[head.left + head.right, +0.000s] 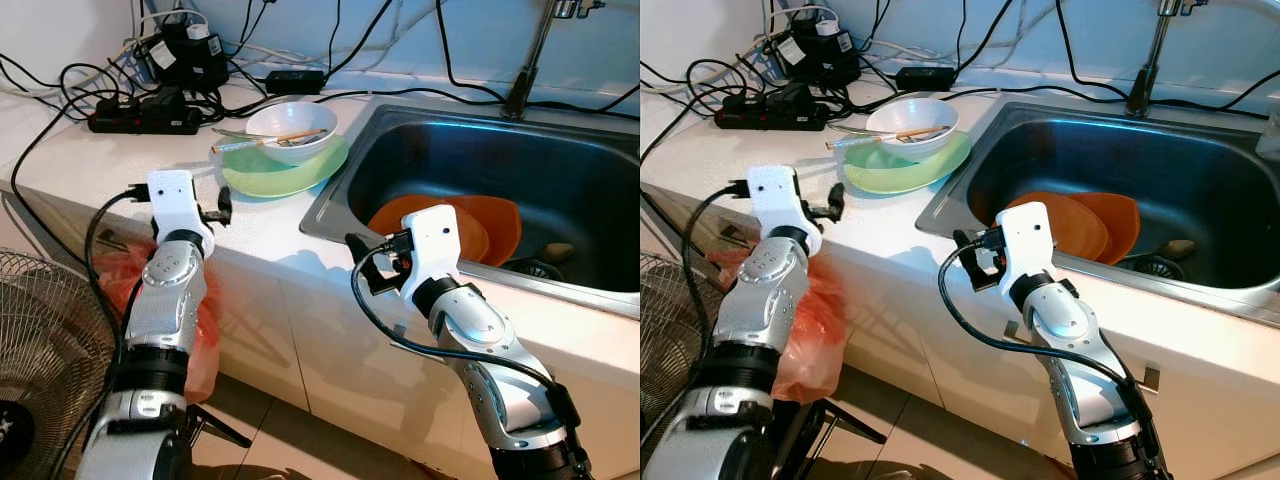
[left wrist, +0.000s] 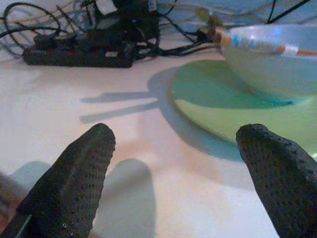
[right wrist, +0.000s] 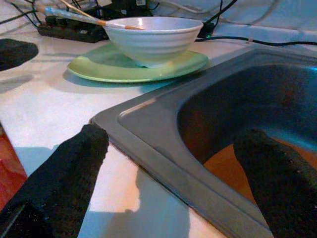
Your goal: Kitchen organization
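A white bowl (image 1: 290,128) with chopsticks (image 1: 265,142) across it stands on a pale green plate (image 1: 285,178) on the white counter, left of the steel sink (image 1: 470,150). Two orange plates (image 1: 495,222) lie in the sink basin. My left gripper (image 2: 173,148) hovers low over the counter's front edge, just short of the green plate (image 2: 233,109), open and holding nothing. My right gripper (image 3: 173,144) is open too, its fingers straddling the sink's front left corner (image 3: 148,134), with the orange plate (image 3: 223,166) below.
A black power strip (image 1: 145,120) and tangled cables lie at the back of the counter. The faucet (image 1: 525,70) rises behind the sink. A red plastic bag (image 1: 205,330) hangs off the cabinet front, and a floor fan (image 1: 40,350) stands at the left.
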Tool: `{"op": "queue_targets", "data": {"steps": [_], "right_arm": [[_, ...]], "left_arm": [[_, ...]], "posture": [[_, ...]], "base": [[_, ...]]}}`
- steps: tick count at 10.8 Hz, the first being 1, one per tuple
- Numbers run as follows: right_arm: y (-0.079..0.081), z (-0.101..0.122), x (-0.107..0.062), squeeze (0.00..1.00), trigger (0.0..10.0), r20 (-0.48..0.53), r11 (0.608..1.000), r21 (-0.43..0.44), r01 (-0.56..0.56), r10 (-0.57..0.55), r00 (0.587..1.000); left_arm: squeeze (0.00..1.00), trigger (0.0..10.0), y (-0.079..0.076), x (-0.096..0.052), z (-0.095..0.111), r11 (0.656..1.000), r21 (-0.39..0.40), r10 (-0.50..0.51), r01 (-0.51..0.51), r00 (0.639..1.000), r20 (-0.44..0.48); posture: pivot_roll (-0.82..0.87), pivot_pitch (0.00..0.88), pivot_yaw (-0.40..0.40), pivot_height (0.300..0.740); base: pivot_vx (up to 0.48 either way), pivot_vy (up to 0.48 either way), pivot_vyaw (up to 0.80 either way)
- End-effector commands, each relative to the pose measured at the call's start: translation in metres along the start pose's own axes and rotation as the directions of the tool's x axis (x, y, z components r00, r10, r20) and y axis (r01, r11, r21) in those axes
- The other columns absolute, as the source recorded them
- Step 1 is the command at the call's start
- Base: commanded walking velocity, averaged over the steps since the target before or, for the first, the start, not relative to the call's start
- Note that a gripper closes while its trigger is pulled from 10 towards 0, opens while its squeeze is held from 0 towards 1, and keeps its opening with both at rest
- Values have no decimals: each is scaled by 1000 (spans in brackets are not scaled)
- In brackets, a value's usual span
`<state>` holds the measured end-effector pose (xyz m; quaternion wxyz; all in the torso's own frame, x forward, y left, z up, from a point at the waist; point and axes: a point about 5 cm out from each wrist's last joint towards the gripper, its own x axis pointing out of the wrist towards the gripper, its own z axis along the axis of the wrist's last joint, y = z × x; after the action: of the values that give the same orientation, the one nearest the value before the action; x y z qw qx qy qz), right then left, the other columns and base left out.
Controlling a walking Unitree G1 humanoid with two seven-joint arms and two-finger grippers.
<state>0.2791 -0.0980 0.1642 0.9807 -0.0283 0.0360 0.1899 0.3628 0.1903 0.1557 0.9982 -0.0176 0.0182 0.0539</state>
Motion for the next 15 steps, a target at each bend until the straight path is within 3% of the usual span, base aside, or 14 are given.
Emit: {"op": "queue_targets", "data": {"steps": [1,4,5,7,10,12,15], "right_arm": [[2,5,-2,0,10000,27,1000,13,-8,7,1000],[3,5,-4,0,10000,31,1000,16,-10,10,999],[0,9,-18,0,10000,49,1000,19,2,-3,999],[-2,11,-19,0,10000,54,1000,23,17,-19,998],[-3,14,-20,0,10000,63,999,29,31,-32,997],[-4,17,-16,0,10000,76,999,21,30,-31,997],[-8,18,-11,0,10000,89,999,13,36,-37,995]], "left_arm": [[0,10000,7,3,8,1000,-10,7,-6,1000,28],[0,10000,8,5,9,1000,-18,5,-4,1000,30],[0,10000,3,26,28,995,-99,-2,7,999,52],[0,10000,-2,29,31,993,-119,-14,20,998,53],[0,10000,-13,31,29,989,-137,-53,60,997,55],[0,10000,-9,27,34,995,-100,2,7,995,95],[0,10000,-19,20,39,996,-77,-28,38,990,135]], "posture": [[-46,0,102,740],[-56,0,104,740],[-127,0,119,740],[-142,0,129,740],[-144,0,139,740],[-133,0,143,740],[-119,0,154,740]], "base": [[0,0,0],[0,0,0],[0,0,0],[0,0,0],[0,0,-648],[0,0,0],[0,0,0]]}}
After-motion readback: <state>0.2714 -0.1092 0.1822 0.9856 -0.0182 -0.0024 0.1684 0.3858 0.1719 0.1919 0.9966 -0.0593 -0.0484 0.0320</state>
